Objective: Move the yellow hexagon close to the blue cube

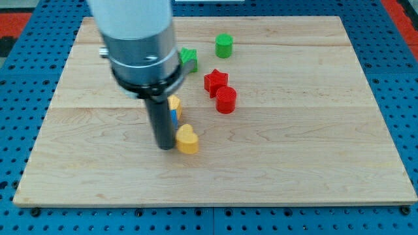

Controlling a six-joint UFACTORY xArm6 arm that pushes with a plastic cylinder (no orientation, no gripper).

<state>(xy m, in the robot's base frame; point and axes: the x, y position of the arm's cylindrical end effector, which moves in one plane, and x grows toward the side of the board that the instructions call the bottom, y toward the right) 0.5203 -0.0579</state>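
My tip [164, 147] rests on the board at the lower left of centre. A yellow heart-shaped block [187, 139] lies just to the right of the tip, touching or nearly touching the rod. Behind the rod, a sliver of the blue cube [174, 117] shows, mostly hidden. Just above it a small part of a yellow block [174, 102], likely the yellow hexagon, shows beside the rod; its shape is mostly hidden. The two lie close together.
A red star [215, 81] and a red cylinder [226, 100] sit right of centre. A green cylinder [224, 45] stands near the view's top. A green block [189, 59] is partly hidden by the arm. The wooden board [313, 156] lies on a blue pegboard.
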